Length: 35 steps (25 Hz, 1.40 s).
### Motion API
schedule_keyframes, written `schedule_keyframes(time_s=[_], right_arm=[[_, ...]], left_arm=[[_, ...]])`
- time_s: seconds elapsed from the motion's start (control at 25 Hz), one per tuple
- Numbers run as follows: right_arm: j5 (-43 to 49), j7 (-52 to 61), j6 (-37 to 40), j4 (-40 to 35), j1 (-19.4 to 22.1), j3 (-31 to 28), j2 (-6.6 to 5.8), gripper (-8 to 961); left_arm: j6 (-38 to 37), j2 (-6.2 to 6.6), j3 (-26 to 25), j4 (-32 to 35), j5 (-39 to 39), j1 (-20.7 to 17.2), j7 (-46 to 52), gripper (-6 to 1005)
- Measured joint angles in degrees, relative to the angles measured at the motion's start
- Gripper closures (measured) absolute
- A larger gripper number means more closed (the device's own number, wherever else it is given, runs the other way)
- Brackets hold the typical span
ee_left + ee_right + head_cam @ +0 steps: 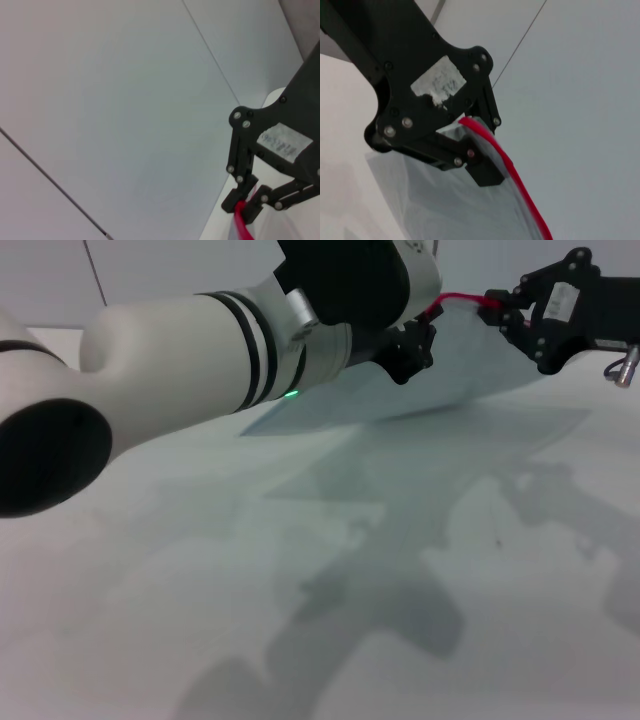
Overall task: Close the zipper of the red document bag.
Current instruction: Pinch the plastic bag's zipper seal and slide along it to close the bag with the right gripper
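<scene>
The red document bag (440, 370), a translucent pale sheet, hangs tilted above the table between both grippers, its lower edge near the tabletop. Its zipper (462, 298) shows as a short red strip along the raised top edge. My left gripper (422, 330) is shut on the bag's top corner at one end of the strip. My right gripper (503, 312) is shut on the strip's other end. The left wrist view shows the right gripper (243, 207) pinching the zipper (242, 226). The right wrist view shows the left gripper (472, 150) clamping the bag (460, 205) beside the zipper (520, 185). I cannot make out the slider.
The white table (300, 590) spreads across the foreground, with only shadows of the arms and bag on it. My left forearm (180, 350) crosses the upper left of the head view. A pale panelled wall (125, 100) stands behind.
</scene>
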State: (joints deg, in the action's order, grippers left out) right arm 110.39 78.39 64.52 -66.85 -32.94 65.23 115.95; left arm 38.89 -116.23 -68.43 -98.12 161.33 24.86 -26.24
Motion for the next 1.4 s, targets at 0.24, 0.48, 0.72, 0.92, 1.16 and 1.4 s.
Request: schedule_keyframes(time_s=[0.24, 0.48, 0.72, 0.92, 1.16, 1.4], right_arm=[[0.2, 0.0, 0.0, 0.0, 0.0, 0.1, -0.02, 870], [0.2, 0.0, -0.5, 0.1, 0.2, -0.1, -0.02, 871], [0.2, -0.6, -0.9, 0.5, 0.2, -0.2, -0.02, 872], [0.1, -0.7, -0.9, 0.5, 0.1, -0.2, -0.02, 873], [0.2, -0.7, -1.4, 0.6, 0.2, -0.2, -0.02, 873], [0.3, -0.8, -2.6, 1.2, 0.2, -0.2, -0.02, 872]], left_arm=[[0.0, 0.03, -0.1, 0.0, 0.0, -0.6, 0.0, 898], [0.0, 0.05, -0.1, -0.5, 0.0, -1.0, -0.5, 897], [0.0, 0.05, -0.2, -0.7, 0.0, -1.3, -0.6, 895], [0.0, 0.05, -0.3, -0.7, 0.0, -1.4, -0.7, 894], [0.0, 0.04, -0.3, -0.7, 0.0, -1.5, -0.7, 893], [0.1, 0.05, -0.3, -1.8, 0.0, -2.2, -0.9, 892]])
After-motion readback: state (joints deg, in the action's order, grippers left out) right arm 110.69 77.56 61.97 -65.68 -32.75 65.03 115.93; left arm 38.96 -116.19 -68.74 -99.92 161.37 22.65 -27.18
